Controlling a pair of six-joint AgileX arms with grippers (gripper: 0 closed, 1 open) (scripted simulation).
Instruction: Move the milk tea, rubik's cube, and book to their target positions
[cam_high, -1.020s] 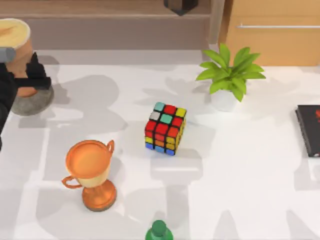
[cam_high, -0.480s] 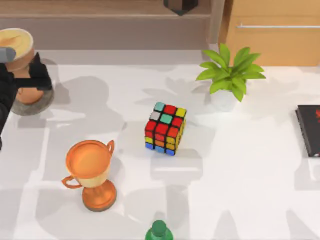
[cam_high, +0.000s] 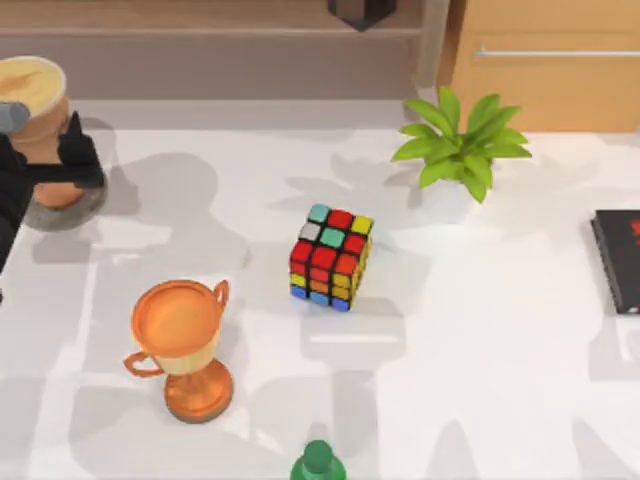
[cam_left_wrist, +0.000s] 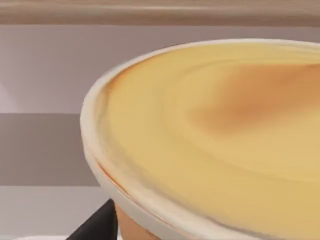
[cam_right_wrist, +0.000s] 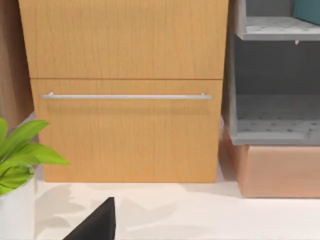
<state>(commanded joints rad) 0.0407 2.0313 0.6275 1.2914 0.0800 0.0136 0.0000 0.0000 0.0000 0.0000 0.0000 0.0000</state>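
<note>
The milk tea (cam_high: 30, 88), an orange-tan cup with a creamy top (cam_left_wrist: 215, 135), stands at the table's far left over a grey round coaster (cam_high: 65, 210). My left gripper (cam_high: 42, 165) is open at its side, one black finger (cam_high: 78, 160) showing on the cup's right. The rubik's cube (cam_high: 331, 256) sits alone mid-table, red face toward the front. A teal-blue corner of the book (cam_right_wrist: 308, 10) lies on a grey shelf. A dark part of my right gripper (cam_right_wrist: 95, 225) faces a wooden drawer cabinet (cam_right_wrist: 125, 90).
An orange two-handled trophy (cam_high: 185, 345) stands front left. A potted plant (cam_high: 455, 150) is at the back right, a flat black book (cam_high: 620, 260) at the right edge, and a green bottle top (cam_high: 318, 462) at the front edge.
The milk tea, now released by my left gripper, has come down toward the grey coaster and covers more of it. The cube and the other things have not moved.
</note>
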